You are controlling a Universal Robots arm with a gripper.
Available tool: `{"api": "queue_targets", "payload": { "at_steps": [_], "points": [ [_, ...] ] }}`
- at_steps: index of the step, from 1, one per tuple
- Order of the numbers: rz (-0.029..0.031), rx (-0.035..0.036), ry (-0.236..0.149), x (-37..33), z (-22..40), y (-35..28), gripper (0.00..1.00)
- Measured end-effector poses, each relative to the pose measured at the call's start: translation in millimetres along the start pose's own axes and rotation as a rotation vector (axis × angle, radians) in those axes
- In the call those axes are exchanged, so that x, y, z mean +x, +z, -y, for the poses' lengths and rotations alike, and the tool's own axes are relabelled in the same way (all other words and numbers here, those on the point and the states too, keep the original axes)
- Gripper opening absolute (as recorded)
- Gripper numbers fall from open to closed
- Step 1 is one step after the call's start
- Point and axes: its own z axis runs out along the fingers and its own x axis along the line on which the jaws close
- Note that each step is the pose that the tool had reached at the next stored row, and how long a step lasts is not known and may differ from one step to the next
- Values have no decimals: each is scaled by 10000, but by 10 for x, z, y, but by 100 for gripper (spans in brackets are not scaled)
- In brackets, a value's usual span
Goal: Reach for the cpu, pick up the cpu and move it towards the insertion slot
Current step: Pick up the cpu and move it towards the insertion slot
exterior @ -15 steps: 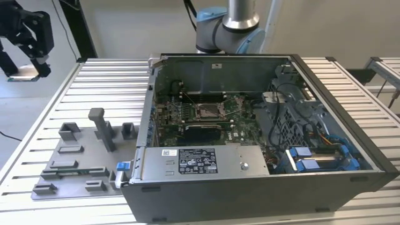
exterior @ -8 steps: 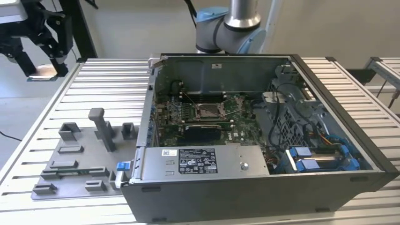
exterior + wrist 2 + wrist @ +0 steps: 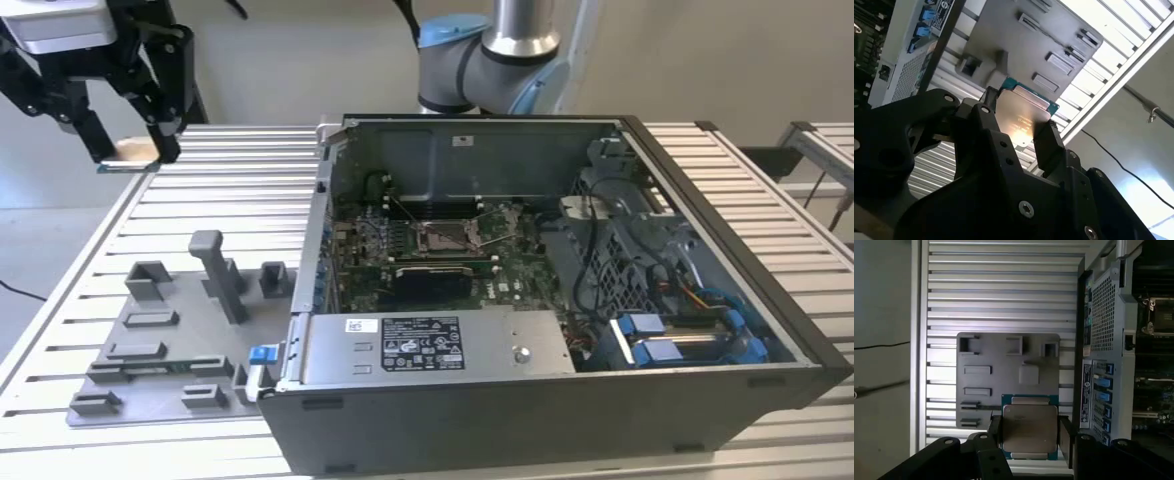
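Note:
The cpu (image 3: 132, 151) is a flat square chip with a silvery top and a green-blue rim. It hangs high above the table's far corner at the exterior view's left, and my gripper (image 3: 134, 156) is shut on it. In both wrist views the black fingers (image 3: 1066, 432) press on two opposite edges of the cpu (image 3: 1030, 426), which is level. The insertion slot (image 3: 441, 237), a shiny square frame on the green board, lies inside the open computer case, well off to the exterior view's right of my gripper (image 3: 1019, 126).
A grey fixture tray (image 3: 147, 350) with upright blocks lies on the ribbed metal table, under and in front of the gripper. The open computer case (image 3: 561, 400) with high walls stands beside it. The arm's base (image 3: 481, 60) rises behind the case.

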Motion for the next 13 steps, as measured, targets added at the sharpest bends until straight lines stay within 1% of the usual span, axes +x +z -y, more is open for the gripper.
{"api": "queue_targets", "payload": {
  "at_steps": [13],
  "points": [
    [0,0,-1,-516,2,-6,0]
  ]
}}
